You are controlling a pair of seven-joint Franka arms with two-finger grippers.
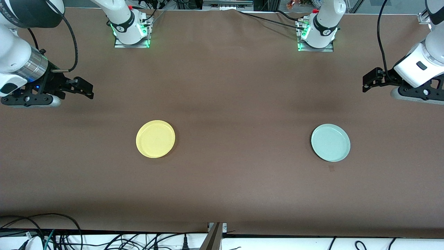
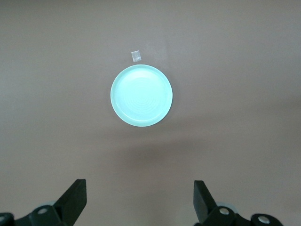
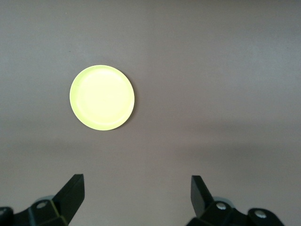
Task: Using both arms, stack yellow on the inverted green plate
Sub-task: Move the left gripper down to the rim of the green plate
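Both grippers, left (image 2: 139,200) and right (image 3: 137,195), hover open, holding nothing. Yellow (image 1: 155,139) and green plate (image 1: 330,142) look stiff, light, slippery; grip rims.

Brown worktop (image 1: 222,104), matte, faint creases in covering near top edge. Small square scrap of tape (image 1: 331,168) stuck flat on worktop toward left arm's end; pale grey in left wrist view (image 2: 136,56). Black cables (image 1: 52,229) bundled off worktop's near edge, w/ one green lead among them. White strip (image 1: 312,243) along that edge. Metal bracket (image 1: 215,236) at edge's mid.
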